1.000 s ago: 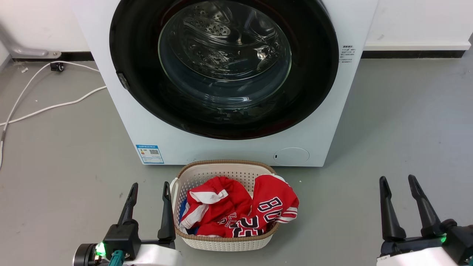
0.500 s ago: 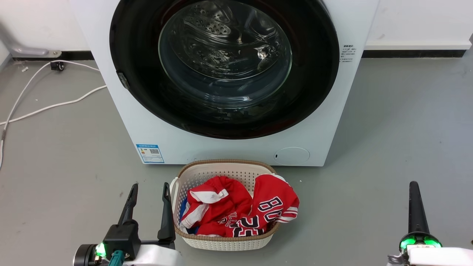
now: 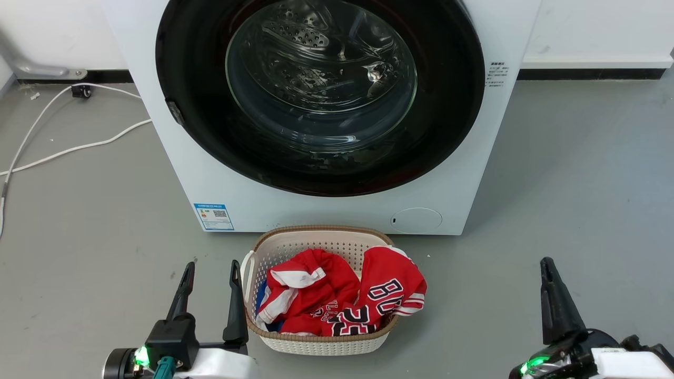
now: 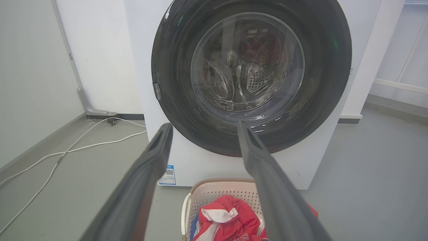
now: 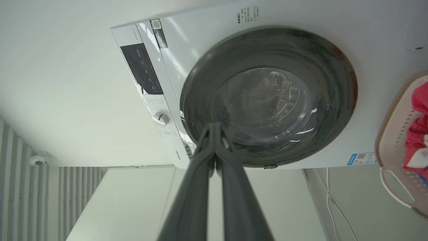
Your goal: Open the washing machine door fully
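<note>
well short of the washing machine door (image 3: 319,95), left gripper (image 3: 212,265) spread, right gripper (image 5: 214,126) pressed together.

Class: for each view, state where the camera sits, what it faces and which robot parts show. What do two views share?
Head view: on the head, facing down at the washing machine door and laundry basket; left gripper, right gripper below.
Left wrist view: on that wrist, facing the door along open jaws.
Right wrist view: likewise, rolled sideways, jaws shut.
Both wrist views share door and basket.
</note>
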`<state>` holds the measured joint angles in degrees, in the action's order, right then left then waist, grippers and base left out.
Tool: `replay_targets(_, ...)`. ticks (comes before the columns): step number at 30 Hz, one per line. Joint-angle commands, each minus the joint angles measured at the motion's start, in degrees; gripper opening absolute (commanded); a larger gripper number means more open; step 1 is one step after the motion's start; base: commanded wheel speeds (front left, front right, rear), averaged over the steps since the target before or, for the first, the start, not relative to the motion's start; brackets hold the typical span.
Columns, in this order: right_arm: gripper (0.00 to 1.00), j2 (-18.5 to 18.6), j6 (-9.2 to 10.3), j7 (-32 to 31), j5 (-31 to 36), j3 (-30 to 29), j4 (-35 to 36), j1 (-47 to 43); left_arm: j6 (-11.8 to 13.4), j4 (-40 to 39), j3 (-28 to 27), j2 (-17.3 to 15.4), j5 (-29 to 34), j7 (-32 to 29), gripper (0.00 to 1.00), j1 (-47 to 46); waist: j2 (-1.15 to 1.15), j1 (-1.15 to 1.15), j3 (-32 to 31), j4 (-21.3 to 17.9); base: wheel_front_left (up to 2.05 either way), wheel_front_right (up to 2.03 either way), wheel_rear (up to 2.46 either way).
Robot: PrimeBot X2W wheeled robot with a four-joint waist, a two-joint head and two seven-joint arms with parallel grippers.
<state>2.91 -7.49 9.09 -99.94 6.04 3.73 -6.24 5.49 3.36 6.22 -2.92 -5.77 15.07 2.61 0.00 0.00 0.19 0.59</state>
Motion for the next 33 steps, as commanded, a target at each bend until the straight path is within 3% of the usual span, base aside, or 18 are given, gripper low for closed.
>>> replay_targets(1, 0.0, 0.0, 0.0, -2.0, -1.8, -0.5, 0.7, -1.0, 0.0, -0.1, -0.2, 0.1, 0.3, 0.2, 1.0, 0.0, 0.0, 0.0, 0.0, -0.1, 0.0, 0.0, 0.0)
replay_targets(6, 0.0, -0.1, 0.0, -8.1, -6.2, -4.0, 2.4, -2.2, 0.1, -0.2, -0.3, 0.1, 0.5, 0.2, 1.0, 0.2, 0.0, 0.0, 0.1, -0.1, 0.0, 0.0, 0.0)
replay_targets(22, 0.0, 0.0, -0.01, -10.4, -0.7, -7.8, 1.2, 0.2, 0.6, -0.9, 0.1, 0.1, 1.1, 0.2, 1.0, -1.2, 0.0, 0.0, 2.8, 0.4, 0.0, 0.0, 0.0)
replay_targets(33, 0.0, 2.3, -0.01, -12.8, 3.5, -17.4, -3.5, 14.5, 0.2, -2.4, -0.3, 0.1, 2.6, 0.2, 1.0, -6.1, 0.0, 0.0, 11.5, 0.6, 0.0, 0.0, 0.0)
